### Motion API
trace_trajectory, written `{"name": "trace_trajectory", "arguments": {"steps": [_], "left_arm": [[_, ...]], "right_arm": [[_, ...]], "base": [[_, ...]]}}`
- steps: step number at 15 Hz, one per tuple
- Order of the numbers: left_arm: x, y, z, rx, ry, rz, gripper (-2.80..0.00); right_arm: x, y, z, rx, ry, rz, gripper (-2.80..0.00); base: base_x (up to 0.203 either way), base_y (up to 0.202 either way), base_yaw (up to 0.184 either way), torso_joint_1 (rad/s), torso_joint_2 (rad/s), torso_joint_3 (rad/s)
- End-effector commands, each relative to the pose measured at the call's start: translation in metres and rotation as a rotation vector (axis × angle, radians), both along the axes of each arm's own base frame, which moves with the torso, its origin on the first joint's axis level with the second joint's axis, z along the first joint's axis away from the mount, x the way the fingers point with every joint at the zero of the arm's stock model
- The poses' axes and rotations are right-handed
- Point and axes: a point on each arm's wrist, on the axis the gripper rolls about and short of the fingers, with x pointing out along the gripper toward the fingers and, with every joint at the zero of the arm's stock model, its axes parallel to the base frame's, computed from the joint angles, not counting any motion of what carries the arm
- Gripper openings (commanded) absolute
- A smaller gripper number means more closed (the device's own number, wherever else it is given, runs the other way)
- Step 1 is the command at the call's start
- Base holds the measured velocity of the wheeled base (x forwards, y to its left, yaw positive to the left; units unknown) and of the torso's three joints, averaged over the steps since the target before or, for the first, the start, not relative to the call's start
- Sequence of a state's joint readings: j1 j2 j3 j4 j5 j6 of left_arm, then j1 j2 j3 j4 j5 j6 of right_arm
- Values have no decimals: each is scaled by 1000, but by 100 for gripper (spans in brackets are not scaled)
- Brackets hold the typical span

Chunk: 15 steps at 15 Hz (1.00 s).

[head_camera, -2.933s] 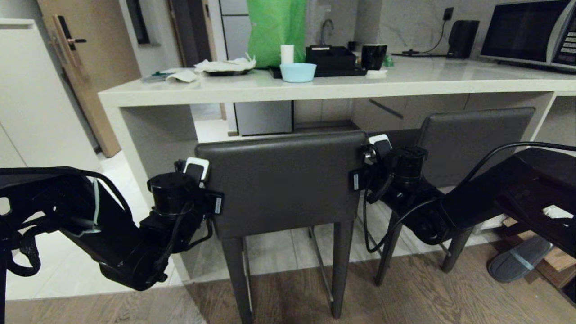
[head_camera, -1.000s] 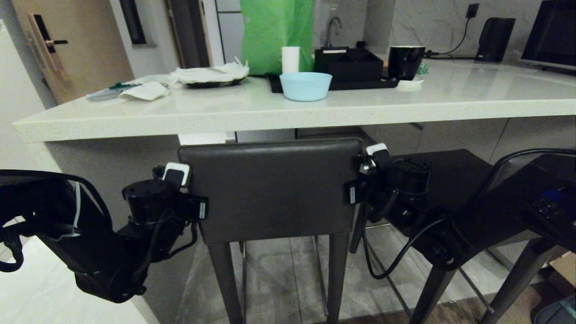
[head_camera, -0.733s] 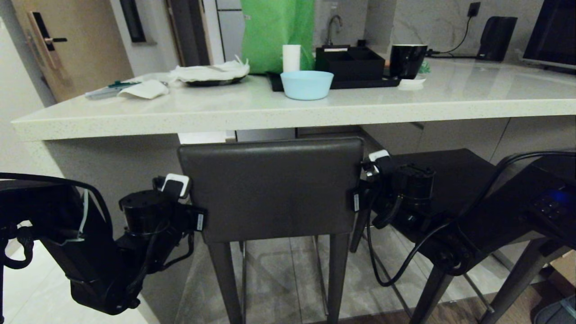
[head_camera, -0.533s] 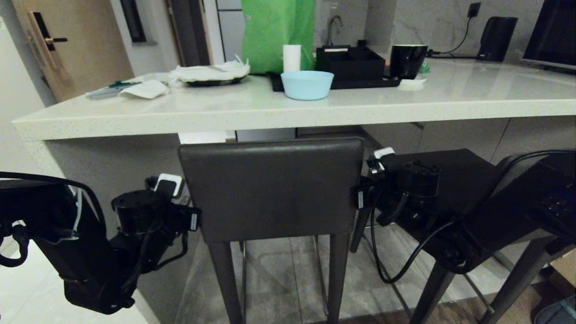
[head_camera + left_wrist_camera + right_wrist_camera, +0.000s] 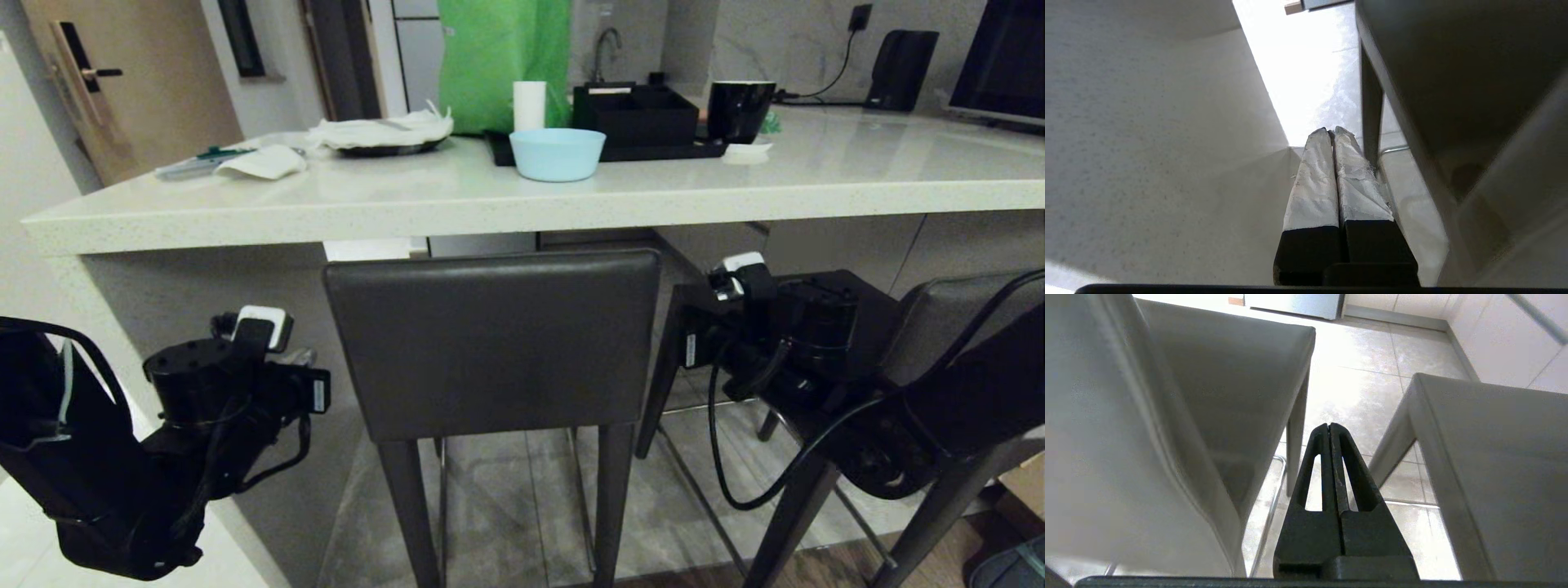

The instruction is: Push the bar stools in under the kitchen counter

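Note:
One dark grey bar stool stands straight ahead, its backrest just below the front edge of the off-white kitchen counter. A second stool stands to its right, partly hidden by my right arm. My left gripper is shut and empty, hanging between the counter's grey side panel and the first stool's seat. My right gripper is shut and empty in the gap between the first stool's backrest and the second stool's seat. Neither touches a stool.
On the worktop are a light blue bowl, a black mug, a green bag and a plate with napkins. A door is at the far left. A slipper lies on the floor at the right.
The whole view first closed in on the counter together with the stool. Since then both arms have drawn outward, away from the backrest's side edges. The stool stayed put.

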<state>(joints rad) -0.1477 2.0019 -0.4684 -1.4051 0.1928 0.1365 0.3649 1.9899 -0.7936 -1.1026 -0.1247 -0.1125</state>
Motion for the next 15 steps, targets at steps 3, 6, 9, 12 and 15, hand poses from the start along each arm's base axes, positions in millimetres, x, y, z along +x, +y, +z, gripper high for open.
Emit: {"name": "trace_trajectory", "arguments": {"steps": [3, 6, 9, 12, 15], "left_arm": [[-49, 6, 46, -65, -122, -50, -280], [-94, 13, 83, -92, -235, -73, -280], [-149, 21, 121, -135, -328, -79, -280], [-215, 30, 156, -180, -340, -96, -280], [-290, 40, 181, -214, -344, -138, -280]], "right_arm": [[-59, -20, 51, 20, -112, -31, -280], [-120, -46, 98, 30, -223, -64, -280], [-193, -81, 137, 24, -305, -119, -280], [-265, -114, 157, 3, -343, -228, -280], [-335, -130, 161, -12, -369, -318, -280]], "base": [[0, 0, 0, 0, 0, 0], [0, 0, 0, 0, 0, 0], [0, 0, 0, 0, 0, 0], [0, 0, 0, 0, 0, 0], [0, 0, 0, 0, 0, 0]]}}
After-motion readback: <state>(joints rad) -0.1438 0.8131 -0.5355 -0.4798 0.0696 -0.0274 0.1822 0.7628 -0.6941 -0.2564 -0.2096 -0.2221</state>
